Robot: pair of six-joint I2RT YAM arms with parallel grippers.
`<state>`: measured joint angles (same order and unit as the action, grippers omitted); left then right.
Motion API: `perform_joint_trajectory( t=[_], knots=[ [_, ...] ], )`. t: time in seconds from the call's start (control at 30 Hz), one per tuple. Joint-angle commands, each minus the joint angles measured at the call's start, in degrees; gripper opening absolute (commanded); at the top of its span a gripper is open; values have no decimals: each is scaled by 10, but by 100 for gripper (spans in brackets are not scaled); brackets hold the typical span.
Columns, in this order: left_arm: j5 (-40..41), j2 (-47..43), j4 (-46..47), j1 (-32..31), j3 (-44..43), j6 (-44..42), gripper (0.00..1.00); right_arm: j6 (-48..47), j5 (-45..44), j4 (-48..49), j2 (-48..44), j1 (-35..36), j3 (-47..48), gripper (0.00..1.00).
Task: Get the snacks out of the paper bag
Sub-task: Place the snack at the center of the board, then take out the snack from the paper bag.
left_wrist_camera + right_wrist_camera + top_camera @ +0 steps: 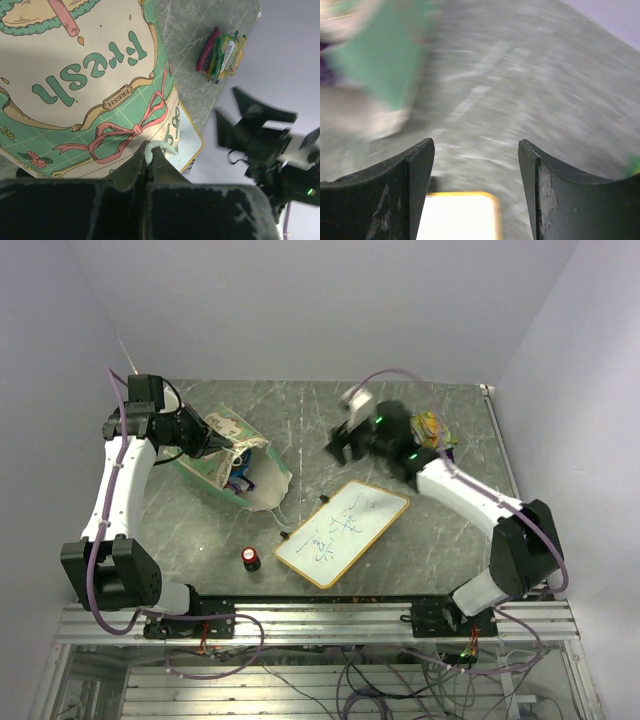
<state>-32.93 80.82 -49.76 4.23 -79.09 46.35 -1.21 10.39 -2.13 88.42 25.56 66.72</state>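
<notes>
My left gripper [148, 161] is pinched shut on the string [161, 146] of the bag [90, 80]. The bag sits right in front of it, and I think this holds the mouth open. My right gripper [476, 150] is spread wide with nothing in it. The bag is ahead of it, to the left. The snacks [435, 430] lie piled behind it, out of the way.

Green-and-cream paper bag [75, 75] with pink ribbon print; grey marbled table [300, 410]; red-green-yellow snacks [223, 50].
</notes>
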Motion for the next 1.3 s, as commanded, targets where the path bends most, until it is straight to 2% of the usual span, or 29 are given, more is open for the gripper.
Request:
perform_joint_trajectory(
  t=[0.0, 0.07, 0.17, 0.33, 0.47, 0.67, 0.83, 1.07, 1.27],
  knots=[
    [-9, -4, -36, -2, -17, -33, 7, -118, 155, 152, 6, 166, -81, 68],
    [-9, -5, -47, -2, -19, -39, 7, -151, 156, 252, 22, 211, -109, 66],
    [-8, -9, -66, -2, -25, -48, 7, -160, 165, 359, 76, 243, -108, 58],
    [0, -10, -108, -2, -38, -73, 7, -220, 164, 401, 194, 267, -36, 45],
    [-1, -20, -118, -2, -29, -79, 7, -318, 151, 403, 251, 285, -10, 37],
    [-7, -19, -127, -2, -25, -87, 7, -352, 125, 401, 322, 297, 33, 38],
    [-5, -16, -137, -2, -31, -96, 7, -354, 88, 398, 373, 298, 70, 45],
    [-9, -18, -142, -1, -26, -97, 7, -357, 89, 420, 429, 298, 111, 59],
    [-3, -18, -160, -2, -37, -104, 7, -344, 84, 426, 486, 300, 193, 60]
  ],
)
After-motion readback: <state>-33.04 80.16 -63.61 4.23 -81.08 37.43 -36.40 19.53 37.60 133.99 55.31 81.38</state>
